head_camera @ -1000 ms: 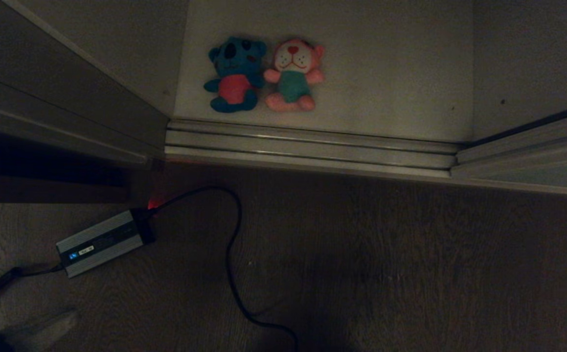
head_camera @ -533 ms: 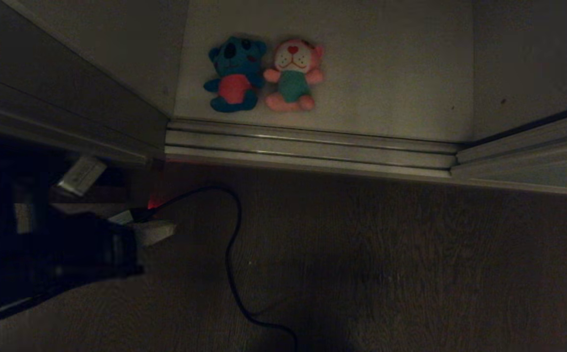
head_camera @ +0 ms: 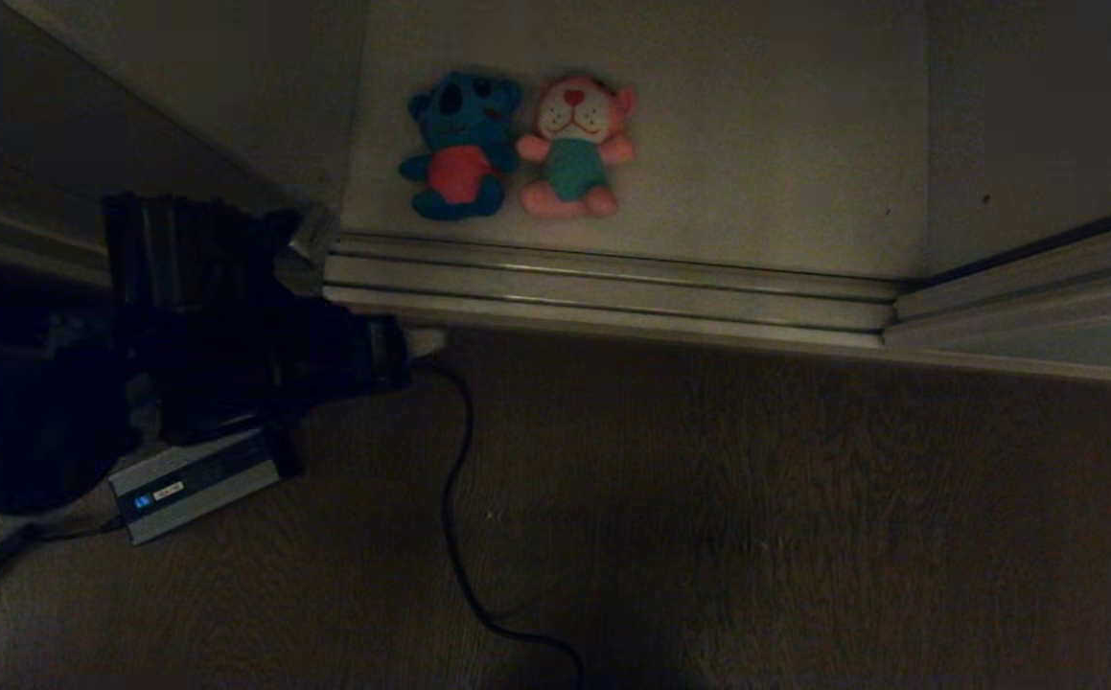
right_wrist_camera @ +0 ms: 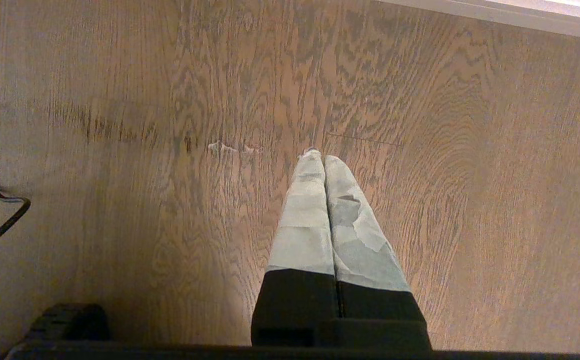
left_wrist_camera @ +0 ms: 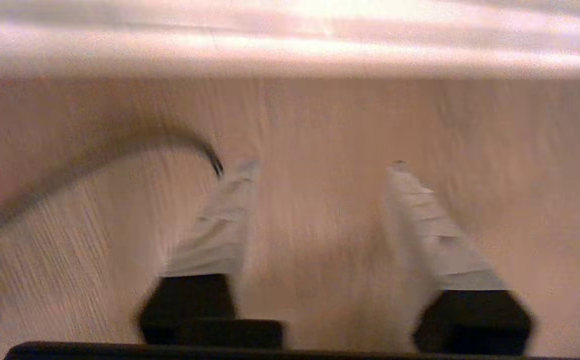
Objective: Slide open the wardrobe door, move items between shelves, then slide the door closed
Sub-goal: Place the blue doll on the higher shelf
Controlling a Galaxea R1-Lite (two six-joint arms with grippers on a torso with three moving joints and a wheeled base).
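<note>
Grey power brick w/ blue label, text unreadable

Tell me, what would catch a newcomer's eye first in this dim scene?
Two small plush toys lie side by side on the pale wardrobe shelf: a blue toy with a red belly on the left, a pink toy with a teal body on the right. Lower left, the robot's dark left arm reaches in over the wood floor, its pale fingers spread apart above a black cable.
</note>
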